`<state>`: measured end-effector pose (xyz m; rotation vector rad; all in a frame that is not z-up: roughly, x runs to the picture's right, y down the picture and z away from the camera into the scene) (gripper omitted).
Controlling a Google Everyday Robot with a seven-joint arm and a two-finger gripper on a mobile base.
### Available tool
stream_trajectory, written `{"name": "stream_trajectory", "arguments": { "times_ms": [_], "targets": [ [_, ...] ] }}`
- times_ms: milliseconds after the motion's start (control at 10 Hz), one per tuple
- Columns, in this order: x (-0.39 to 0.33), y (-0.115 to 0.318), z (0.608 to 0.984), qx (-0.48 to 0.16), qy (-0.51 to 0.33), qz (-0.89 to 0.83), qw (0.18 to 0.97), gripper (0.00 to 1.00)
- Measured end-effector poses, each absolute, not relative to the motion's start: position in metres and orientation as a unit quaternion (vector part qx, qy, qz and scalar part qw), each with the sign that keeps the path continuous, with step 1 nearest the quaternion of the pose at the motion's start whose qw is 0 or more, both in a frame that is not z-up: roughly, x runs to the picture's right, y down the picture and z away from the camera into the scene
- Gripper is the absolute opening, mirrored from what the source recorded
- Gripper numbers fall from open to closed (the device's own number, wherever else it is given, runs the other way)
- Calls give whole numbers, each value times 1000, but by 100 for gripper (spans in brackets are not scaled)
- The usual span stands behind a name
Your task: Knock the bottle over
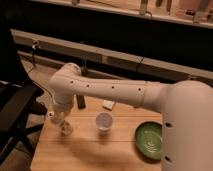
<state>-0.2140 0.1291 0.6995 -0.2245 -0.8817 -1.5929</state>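
— Where's the gripper (60,119) now?

— Down at the left end of the wooden table (90,152), hanging under the elbow of the white arm (107,89). It's above the bottle (66,128), which sits below it and a touch to the right as we look. They overlap from here, so I can't say whether they touch.

— Is it holding anything?

— I cannot tell; that end of the arm is a pale blur against the bottle.

— And the bottle itself?

— Small, whitish, a bit see-through, narrower at the top. It looks roughly upright, perhaps leaning slightly; I wouldn't swear to it. Near the table's left edge, well apart from the white paper cup (103,121) in the middle and farther still from the green plate (151,141) on the right.

— So which way would a push go?

— I'd guess sideways against the upper part. With its long axis near vertical and a narrow base, a nudge high up should tip it. Light thing, probably empty, so it may skid or roll towards the edge.
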Motion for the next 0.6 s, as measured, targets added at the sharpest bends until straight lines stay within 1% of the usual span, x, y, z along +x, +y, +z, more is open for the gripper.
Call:
{"name": "stream_trajectory", "arguments": {
  "times_ms": [400,600],
  "targets": [
    [-221,134,686,-43,-410,-719,560,0],
    [-218,133,694,-54,-406,-706,578,0]
  ]
}}
